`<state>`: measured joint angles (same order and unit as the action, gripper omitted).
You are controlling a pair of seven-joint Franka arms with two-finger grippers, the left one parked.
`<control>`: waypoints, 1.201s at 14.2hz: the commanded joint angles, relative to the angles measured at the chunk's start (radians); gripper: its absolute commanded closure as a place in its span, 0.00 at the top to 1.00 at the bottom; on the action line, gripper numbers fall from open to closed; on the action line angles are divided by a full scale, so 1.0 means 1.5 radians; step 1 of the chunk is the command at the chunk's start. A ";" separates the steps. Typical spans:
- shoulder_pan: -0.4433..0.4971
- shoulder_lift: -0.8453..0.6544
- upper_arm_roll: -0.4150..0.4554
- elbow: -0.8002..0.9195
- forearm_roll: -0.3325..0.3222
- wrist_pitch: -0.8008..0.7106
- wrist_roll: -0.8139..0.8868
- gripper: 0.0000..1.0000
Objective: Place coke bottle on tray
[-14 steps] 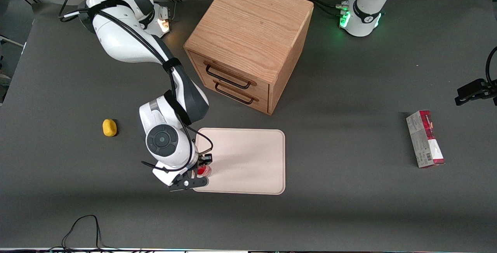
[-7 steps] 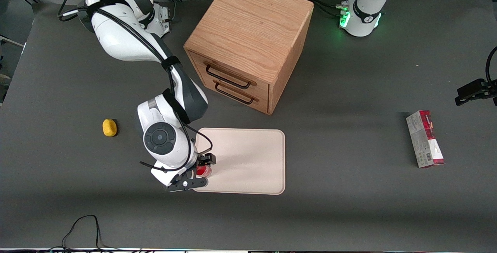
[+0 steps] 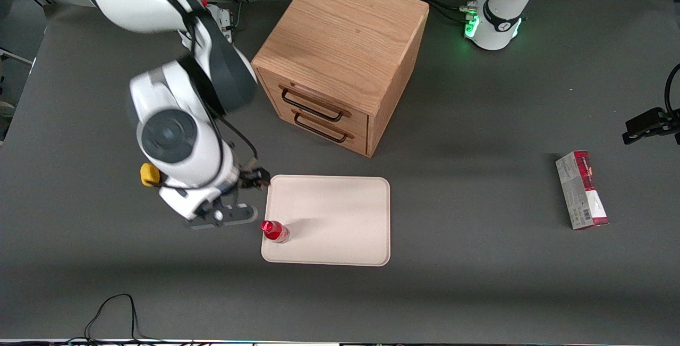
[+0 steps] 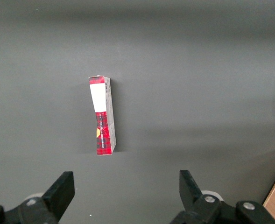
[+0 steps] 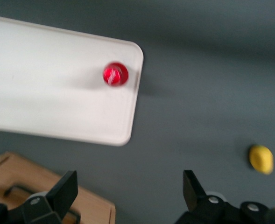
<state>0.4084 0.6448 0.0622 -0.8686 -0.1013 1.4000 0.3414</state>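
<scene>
Risen off the coke bottle standing on the tray, pincer gapes empty.

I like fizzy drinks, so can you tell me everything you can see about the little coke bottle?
The coke bottle is small, with a shiny red cap, a red label and a clear plastic bottom. It stands upright on the pale cream tray, close to the tray's edge at the working arm's end and near the corner closest to the front camera. Only the tray touches it. The claw is open, raised off the bottle and beside the tray.
</scene>
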 commanded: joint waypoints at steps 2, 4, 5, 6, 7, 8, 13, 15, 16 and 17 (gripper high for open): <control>-0.004 -0.194 -0.004 -0.212 -0.003 -0.007 0.005 1.00; -0.005 -0.257 -0.022 -0.275 -0.001 0.001 0.004 1.00; -0.010 -0.273 -0.033 -0.290 0.006 0.002 0.002 1.00; -0.034 -0.296 -0.036 -0.311 0.023 0.012 0.001 1.00; -0.058 -0.324 -0.033 -0.348 0.037 0.029 0.000 1.00; -0.077 -0.354 -0.031 -0.386 0.039 0.048 -0.004 1.00; -0.172 -0.445 -0.030 -0.497 0.062 0.147 -0.082 1.00; -0.198 -0.453 -0.034 -0.499 0.066 0.160 -0.127 1.00; -0.200 -0.456 -0.037 -0.504 0.067 0.164 -0.140 1.00; -0.202 -0.456 -0.041 -0.504 0.065 0.164 -0.142 1.00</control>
<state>0.1150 -0.0051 0.0056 -1.5781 -0.0235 1.6129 0.1679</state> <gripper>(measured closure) 0.000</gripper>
